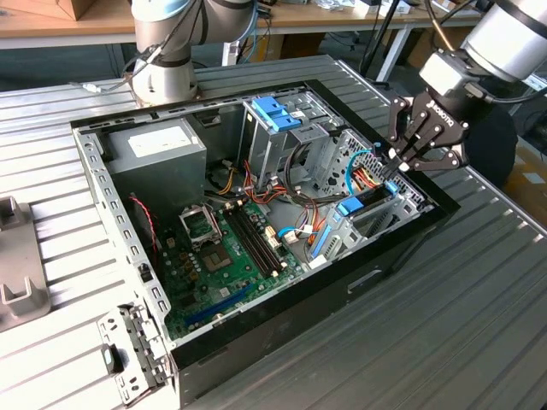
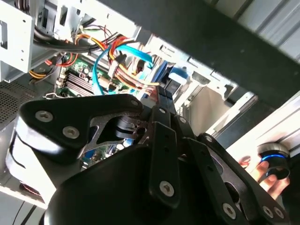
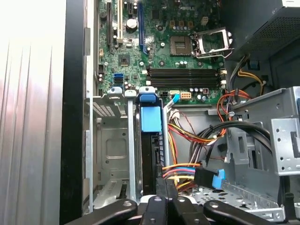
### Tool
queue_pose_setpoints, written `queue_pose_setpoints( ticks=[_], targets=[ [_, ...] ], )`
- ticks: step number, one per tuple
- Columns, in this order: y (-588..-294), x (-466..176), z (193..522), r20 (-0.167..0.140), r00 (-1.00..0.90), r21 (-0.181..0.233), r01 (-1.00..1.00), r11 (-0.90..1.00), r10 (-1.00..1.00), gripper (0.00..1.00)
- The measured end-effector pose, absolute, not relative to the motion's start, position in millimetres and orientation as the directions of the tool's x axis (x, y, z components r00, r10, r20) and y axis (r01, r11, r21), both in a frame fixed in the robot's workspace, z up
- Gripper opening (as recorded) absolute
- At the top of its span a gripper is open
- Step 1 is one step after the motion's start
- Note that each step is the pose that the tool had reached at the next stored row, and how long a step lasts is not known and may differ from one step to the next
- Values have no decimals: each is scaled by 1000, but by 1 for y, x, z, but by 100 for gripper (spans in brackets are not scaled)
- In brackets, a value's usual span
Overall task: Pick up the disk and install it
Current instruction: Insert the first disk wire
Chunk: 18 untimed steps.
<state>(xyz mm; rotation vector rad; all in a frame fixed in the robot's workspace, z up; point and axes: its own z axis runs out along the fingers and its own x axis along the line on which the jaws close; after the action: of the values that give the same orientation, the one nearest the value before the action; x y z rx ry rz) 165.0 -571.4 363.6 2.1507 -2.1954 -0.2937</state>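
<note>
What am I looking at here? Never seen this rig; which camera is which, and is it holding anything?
One robot arm works over an open computer case lying on a ribbed metal table. The exterior view comes from a camera off the arm; both wrist views ride on the arm and look past its gripper into the case. Inside are a green motherboard, bundled cables and a metal drive cage. The disk, in its light blue carrier, stands on edge in a cage slot. The gripper, fingers together, sits right at the disk's near edge; it isn't gripping it.
</note>
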Motion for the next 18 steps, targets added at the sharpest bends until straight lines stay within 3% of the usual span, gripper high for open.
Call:
queue_pose_setpoints(
  ticks=[8,18],
  targets=[
    [-571,177,369,-95,-29,175,-985,12,-995,10],
    [-571,176,369,-99,-15,24,-1000,12,-995,10]
  ],
)
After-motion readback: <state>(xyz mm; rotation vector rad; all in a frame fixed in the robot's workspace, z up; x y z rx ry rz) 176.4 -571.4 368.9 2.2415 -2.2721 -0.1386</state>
